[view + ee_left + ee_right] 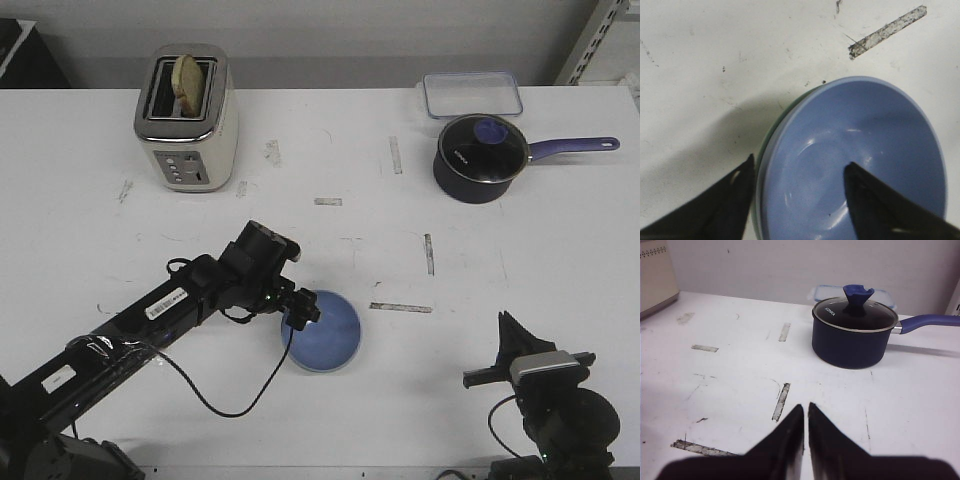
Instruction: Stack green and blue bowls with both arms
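A white, scuffed worktop (pixel 330 150) carries the scene. Near its front edge, a little left of centre, the blue bowl (pixel 322 331) sits nested inside the green bowl (pixel 761 150), of which only a thin sliver of rim shows along one side in the left wrist view. The left arm reaches in from the front left corner, and its tool (pixel 300 316) is at the back left rim of the stacked bowls. That tool is spread wide: one finger (pixel 715 210) is outside the bowls just beside the rim, the other is inside the blue bowl, so the rim lies between them; whether either finger touches the rim I cannot tell. The right arm is at the front right corner, well apart from the bowls, with its tool (pixel 806 412) pointing out over bare worktop, its two fingers almost together with only a narrow slit between them and nothing held. At the back right stands a dark pot (pixel 480 158) with a glass lid and a purple handle, and behind it a clear plastic box (pixel 471 95). At the back left stands a cream toaster (pixel 186 118) with a slice of bread (pixel 189 83) poking out of its slot.
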You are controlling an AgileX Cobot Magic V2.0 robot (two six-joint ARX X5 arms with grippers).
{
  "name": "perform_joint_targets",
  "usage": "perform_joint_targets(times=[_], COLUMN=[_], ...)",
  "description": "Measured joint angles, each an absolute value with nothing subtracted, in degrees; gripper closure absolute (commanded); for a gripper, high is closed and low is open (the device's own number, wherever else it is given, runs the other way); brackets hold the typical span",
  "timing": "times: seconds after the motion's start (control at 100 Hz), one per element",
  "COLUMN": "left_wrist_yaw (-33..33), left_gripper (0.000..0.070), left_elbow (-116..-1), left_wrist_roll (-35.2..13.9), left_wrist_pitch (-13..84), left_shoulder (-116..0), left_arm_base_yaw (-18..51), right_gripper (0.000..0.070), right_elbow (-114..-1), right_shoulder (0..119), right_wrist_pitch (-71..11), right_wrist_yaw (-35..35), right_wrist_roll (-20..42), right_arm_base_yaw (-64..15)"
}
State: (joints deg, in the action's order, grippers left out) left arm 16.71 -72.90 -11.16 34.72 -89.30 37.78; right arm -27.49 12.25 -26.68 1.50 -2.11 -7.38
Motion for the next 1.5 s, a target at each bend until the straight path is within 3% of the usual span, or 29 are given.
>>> perform_joint_targets(times=[0.31,0.46,0.65,0.75,0.89,1.18,1.5], left_wrist_yaw=[16.12,11.35,-0.36,-4.45,-6.15,-6.24,-6.26], left_gripper=[0.0169,0.0191,0.0538,0.0627,0.07,0.0699,0.0699], left_elbow=[-80.16,-83.55,-83.72,-83.72,-81.54,-68.34,-48.4], left_wrist_roll=[-10.74,-8.01,-3.88,-1.91,-0.91,-0.73,-2.33], left_wrist_pitch=[36.1,36.36,37.21,38.15,37.15,31.68,23.44], left_shoulder=[-88.6,-86.5,-81.23,-77.73,-70.78,-53.52,-29.5], left_arm_base_yaw=[37.74,36.88,33.36,29.43,22.92,13.58,7.81], right_gripper=[0.07,0.07,0.07,0.07,0.07,0.07,0.07], right_elbow=[-27.49,-27.49,-27.49,-27.49,-27.49,-27.49,-27.46], right_shoulder=[12.25,12.25,12.25,12.25,12.25,12.25,12.25], right_wrist_pitch=[-26.68,-26.68,-26.68,-26.68,-26.68,-26.46,-24.08], right_wrist_yaw=[1.5,1.5,1.5,1.48,1.5,1.48,1.5], right_wrist_roll=[-2.11,-2.11,-2.11,-2.11,-2.11,-2.11,-2.11], right_arm_base_yaw=[-7.38,-7.38,-7.38,-7.38,-7.38,-7.38,-7.38])
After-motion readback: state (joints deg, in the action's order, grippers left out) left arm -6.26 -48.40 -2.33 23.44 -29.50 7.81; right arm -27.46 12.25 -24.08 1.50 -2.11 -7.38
